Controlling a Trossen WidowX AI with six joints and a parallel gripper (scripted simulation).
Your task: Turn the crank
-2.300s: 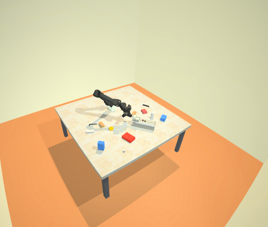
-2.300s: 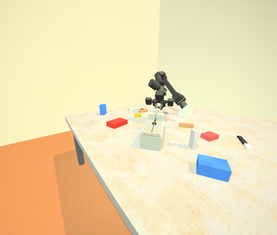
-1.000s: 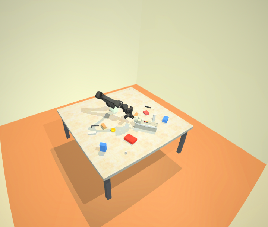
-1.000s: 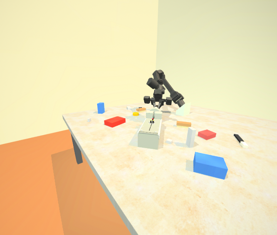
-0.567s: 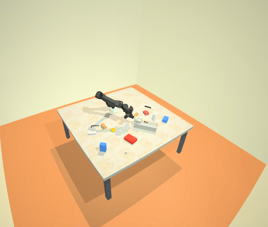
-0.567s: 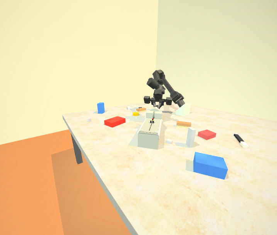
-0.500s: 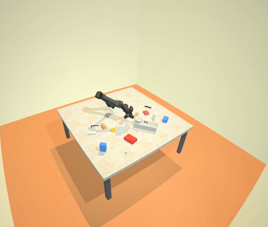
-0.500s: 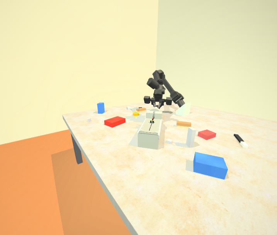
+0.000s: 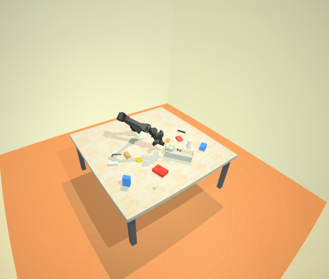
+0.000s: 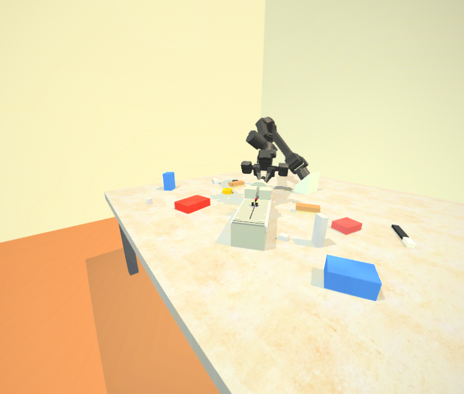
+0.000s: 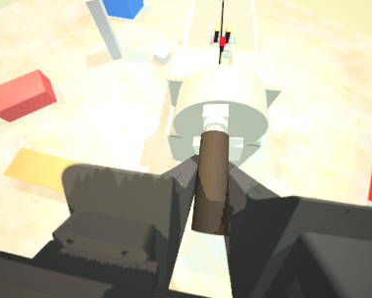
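Observation:
The pale grey-green machine stands on the table, its round crank hub facing my arm. My gripper is shut on the brown crank handle, which stands out from the lower middle of the hub's face in the wrist view. The red pointer sits in the slot on the machine's top. The two brass marks stand one on each side of the slot. In the wrist view the pointer looks a little nearer the crank than their yellow tops.
On the table a bright red block and a yellow disc lie on one side of the machine. An orange block, an upright white block, a duller red block and a blue block are on the other.

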